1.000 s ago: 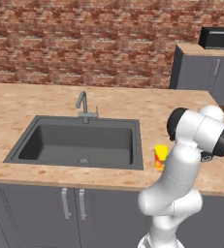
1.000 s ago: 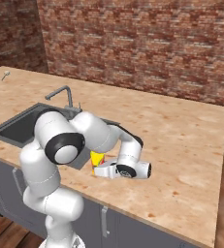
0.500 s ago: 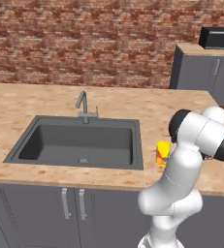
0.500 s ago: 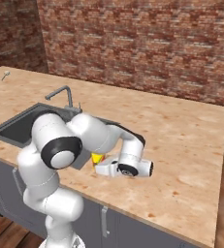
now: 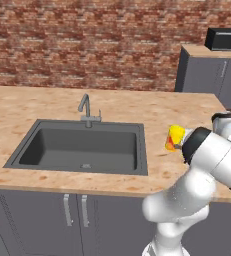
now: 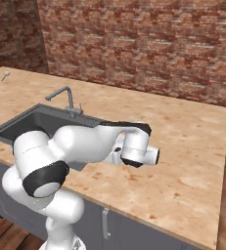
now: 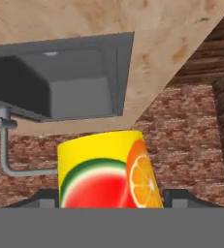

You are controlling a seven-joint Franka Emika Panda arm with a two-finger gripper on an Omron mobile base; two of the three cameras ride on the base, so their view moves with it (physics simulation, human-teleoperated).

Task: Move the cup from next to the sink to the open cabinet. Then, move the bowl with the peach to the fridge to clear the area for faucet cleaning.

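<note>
**Cup off the sink's right edge**

The sink [image 5: 82, 148] is sunk into the counter [image 5: 32, 107] toward its front edge. The faucet [image 5: 87, 111] stands at the middle of the sink's back rim. The cup [image 5: 175, 137] is to the right of the sink's right rim, between the gripper's fingertips [image 7: 176, 196]. A microwave [image 5: 224, 39] sits on the tall unit at the counter's far right corner.

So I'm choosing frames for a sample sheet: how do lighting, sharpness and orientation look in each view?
Left base view: even, flat light, no glare; the cup is crisp beside the sink. Right base view: equally flat, with brick darker toward the left corner, and the faucet sharp. Hand view: rolled over, counter overhead, cup print slightly soft up close.
</note>
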